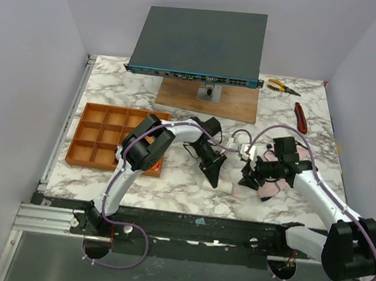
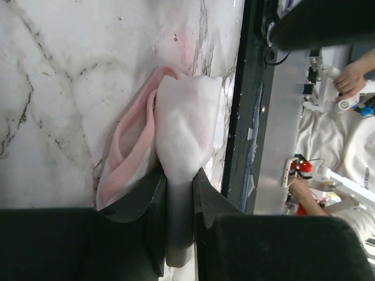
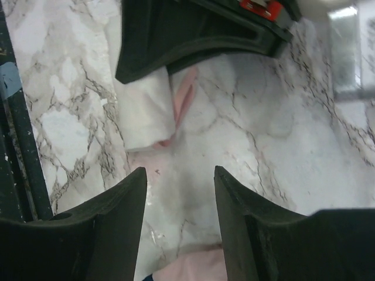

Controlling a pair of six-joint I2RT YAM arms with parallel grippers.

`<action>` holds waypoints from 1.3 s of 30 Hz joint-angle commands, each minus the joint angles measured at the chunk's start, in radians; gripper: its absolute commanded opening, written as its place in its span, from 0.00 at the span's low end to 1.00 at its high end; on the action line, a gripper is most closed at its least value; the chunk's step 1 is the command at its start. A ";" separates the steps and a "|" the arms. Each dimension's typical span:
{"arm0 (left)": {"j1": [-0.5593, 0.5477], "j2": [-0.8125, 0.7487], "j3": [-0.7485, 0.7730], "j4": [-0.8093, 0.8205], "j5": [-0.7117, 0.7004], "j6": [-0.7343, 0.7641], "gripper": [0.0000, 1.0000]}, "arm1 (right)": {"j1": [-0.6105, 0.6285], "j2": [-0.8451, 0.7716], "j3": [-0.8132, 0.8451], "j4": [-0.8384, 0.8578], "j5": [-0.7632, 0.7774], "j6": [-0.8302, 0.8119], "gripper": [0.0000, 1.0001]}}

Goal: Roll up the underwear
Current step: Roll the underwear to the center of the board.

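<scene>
Black fingers of the left gripper (image 2: 180, 175) filled the bottom of the left wrist view, clamped on the pale pink underwear (image 2: 184, 111). Garment lay bunched on the desk (image 2: 53, 88) near its front edge, a whitish fold pinched between the fingers and a pinker hem curled along one side. The right gripper (image 3: 179, 190) stood with fingers apart over bare marble, nothing between them, just beside the clamped bundle and facing the left gripper. More pink cloth (image 3: 187, 266) showed at the bottom edge of the right wrist view (same garment or a second one: could not tell).

Handling, judged: thin, soft, very light cloth; no stiffness, so a roll would likely slacken once let go. Best hold seemed the loose end of the bundle, across the full fold and not a single layer, with the other gripper pinning the free hem.

Surface: white marble pattern with grey veins, looked smooth, so cloth would probably slide rather than stay put while rolled. Orange-brown compartment tray (image 1: 96, 133) sat well apart on the left. Grey network switch (image 1: 198, 42) on a wooden board (image 1: 176, 98) at the back, pliers (image 1: 283, 88) and a red-handled tool (image 1: 301, 117) at the back right. Plain pale walls (image 1: 19, 58) closed in three sides.
</scene>
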 commanded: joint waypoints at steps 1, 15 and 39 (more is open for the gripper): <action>0.012 0.100 -0.033 -0.011 -0.184 0.010 0.00 | 0.113 0.028 -0.014 0.057 0.086 -0.005 0.53; 0.020 0.115 -0.033 0.029 -0.206 -0.045 0.00 | 0.329 0.092 -0.013 0.108 0.208 0.049 0.53; 0.031 0.118 -0.030 0.019 -0.190 -0.044 0.00 | 0.470 0.237 -0.041 0.197 0.358 0.075 0.53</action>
